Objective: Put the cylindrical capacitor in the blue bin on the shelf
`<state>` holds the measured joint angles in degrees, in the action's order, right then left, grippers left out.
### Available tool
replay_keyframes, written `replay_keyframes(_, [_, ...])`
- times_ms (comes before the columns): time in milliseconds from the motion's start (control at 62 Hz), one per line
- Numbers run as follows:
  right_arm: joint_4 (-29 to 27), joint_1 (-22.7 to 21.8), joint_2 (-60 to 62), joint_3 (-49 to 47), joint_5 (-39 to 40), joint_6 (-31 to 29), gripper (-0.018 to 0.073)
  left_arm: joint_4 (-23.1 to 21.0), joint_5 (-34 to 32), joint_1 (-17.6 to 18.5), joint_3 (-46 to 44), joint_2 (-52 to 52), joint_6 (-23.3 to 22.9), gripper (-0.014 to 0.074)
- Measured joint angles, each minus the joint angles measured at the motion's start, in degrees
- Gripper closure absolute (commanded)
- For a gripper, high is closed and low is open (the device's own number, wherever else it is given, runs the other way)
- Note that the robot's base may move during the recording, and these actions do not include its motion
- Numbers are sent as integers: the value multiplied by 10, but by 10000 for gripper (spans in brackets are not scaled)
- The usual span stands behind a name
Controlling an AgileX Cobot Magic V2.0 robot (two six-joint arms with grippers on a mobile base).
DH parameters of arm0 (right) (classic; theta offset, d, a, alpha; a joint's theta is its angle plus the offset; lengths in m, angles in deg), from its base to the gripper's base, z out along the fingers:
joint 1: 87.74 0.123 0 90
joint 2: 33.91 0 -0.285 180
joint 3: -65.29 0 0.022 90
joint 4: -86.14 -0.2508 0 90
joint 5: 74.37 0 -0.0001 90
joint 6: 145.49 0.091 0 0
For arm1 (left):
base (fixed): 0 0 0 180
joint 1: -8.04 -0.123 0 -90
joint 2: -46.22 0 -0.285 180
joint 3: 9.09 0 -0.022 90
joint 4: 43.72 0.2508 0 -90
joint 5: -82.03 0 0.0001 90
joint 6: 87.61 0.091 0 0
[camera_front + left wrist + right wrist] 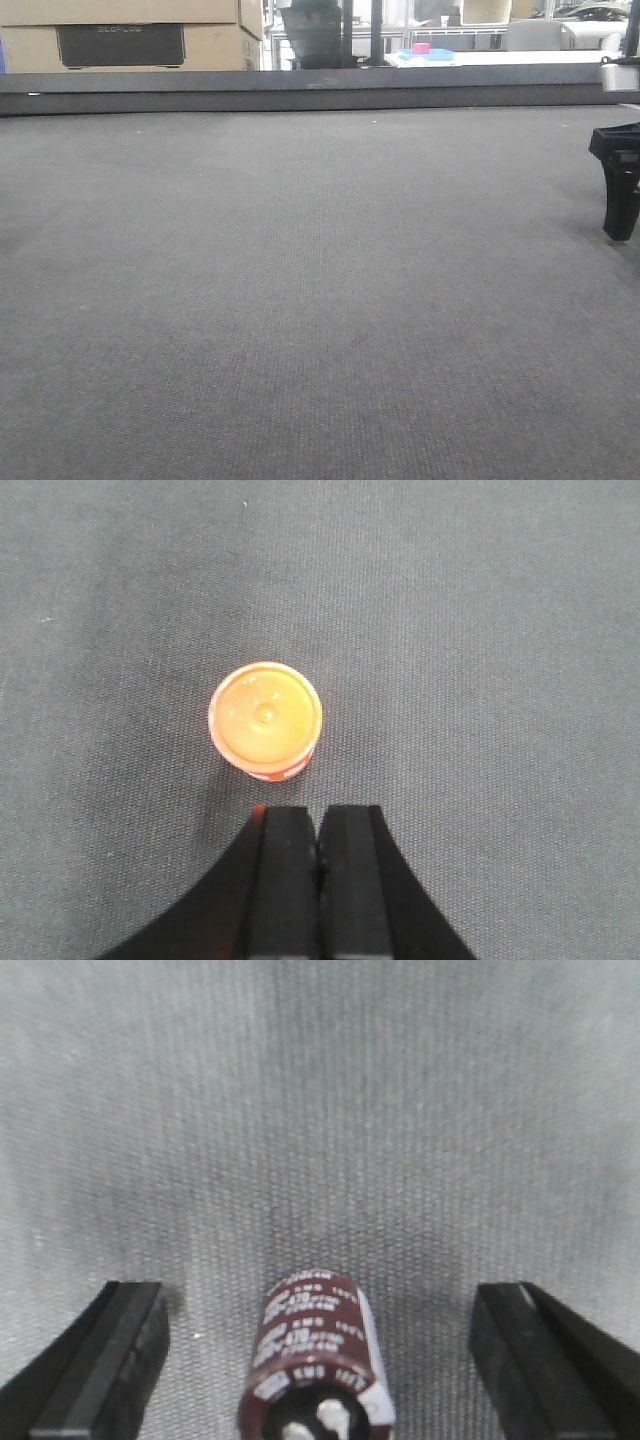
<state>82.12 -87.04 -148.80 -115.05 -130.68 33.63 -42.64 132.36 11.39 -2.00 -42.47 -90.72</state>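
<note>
— Where is the capacitor lying?
— It is lying on the grey mat, right between the two fingers of the right gripper. It is dark brown with white print, and its end with the metal pins is facing the wrist camera.
— Is that gripper holding it?
— No. Its jaws are standing wide, with one black finger out at each side, and neither is touching the capacitor.
— And the left gripper?
— Its jaws are pressing together on nothing. It is hanging over the same mat, and a small round orange pot, seen from above, is sitting just ahead of the fingertips, apart from them.
— What is the front camera showing?
— Mostly mat. The right gripper is showing at the right edge, low over the surface. Cardboard boxes are standing beyond the far edge, at the left.
</note>
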Motion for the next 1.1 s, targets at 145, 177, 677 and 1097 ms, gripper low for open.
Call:
replay_keyframes(145, [0,0,0,0,-2,0,522,0,1,0,0,0,0,706])
replay_keyframes(177, [-1,0,0,0,-2,0,591,0,1,0,0,0,0,706])
replay_keyframes(677, [-1,0,0,0,-3,0,721,15,-16,0,0,0,0,362])
replay_keyframes(1097, [-12,0,0,0,-3,0,721,36,-24,0,-3,-50,0,59])
